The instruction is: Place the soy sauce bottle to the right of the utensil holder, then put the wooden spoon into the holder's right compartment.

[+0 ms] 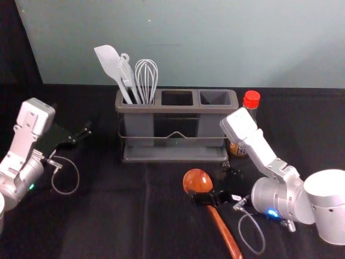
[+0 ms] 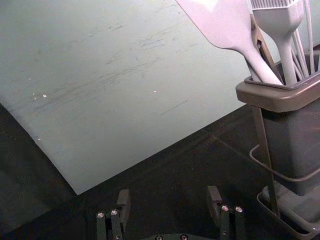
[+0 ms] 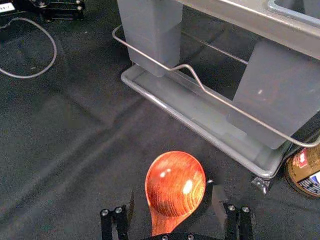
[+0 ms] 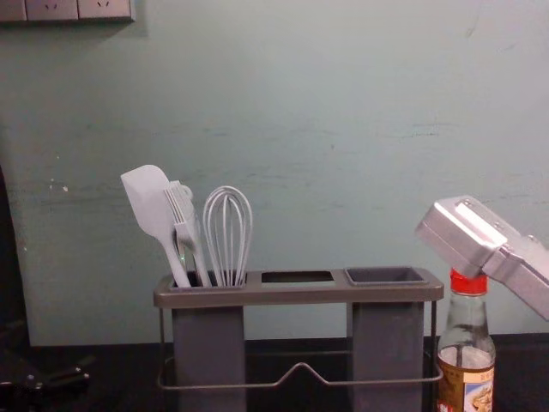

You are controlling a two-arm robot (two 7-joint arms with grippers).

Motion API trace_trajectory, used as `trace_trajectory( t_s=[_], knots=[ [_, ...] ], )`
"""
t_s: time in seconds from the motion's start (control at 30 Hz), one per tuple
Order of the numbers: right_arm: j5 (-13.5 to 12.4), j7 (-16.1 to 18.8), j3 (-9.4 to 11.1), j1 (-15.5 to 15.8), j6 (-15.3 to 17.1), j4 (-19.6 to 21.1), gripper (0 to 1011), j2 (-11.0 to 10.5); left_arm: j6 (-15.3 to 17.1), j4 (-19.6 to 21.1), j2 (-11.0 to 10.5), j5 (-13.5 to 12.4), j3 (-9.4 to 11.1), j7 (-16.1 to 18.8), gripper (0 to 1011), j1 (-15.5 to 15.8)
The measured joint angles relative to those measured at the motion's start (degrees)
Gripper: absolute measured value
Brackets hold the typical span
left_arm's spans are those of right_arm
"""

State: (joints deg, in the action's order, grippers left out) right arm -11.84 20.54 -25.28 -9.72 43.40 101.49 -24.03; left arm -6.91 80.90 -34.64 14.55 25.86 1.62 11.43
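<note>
Spoon (image 1: 197, 180) between open jaws of right gripper (image 1: 211, 184)

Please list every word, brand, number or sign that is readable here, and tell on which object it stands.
No text can be read with certainty.
Soy sauce bottle: printed label with characters and a picture, too small to read.
Right claw: white sticker, too small to read.
Left claw: white sticker with dark marks, too small to read.
</note>
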Motion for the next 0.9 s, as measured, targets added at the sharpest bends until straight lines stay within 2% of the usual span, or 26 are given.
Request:
trace_trajectory(
  t_s=[0.33, 0.9],
  knots=[
    [1.7, -0.6, 0.0, -0.7, 0.2, -2.3, 1002, 2.8, 0.0, 0.0, 0.0, 0.0, 0.0, 0.0, 1005, 0.0],
    [4.7, -1.4, 0.1, -0.5, -1.2, -4.6, 1002, 5.5, 0.0, 0.0, 0.0, 0.0, 0.0, 0.0, 1005, 0.0]
  ],
)
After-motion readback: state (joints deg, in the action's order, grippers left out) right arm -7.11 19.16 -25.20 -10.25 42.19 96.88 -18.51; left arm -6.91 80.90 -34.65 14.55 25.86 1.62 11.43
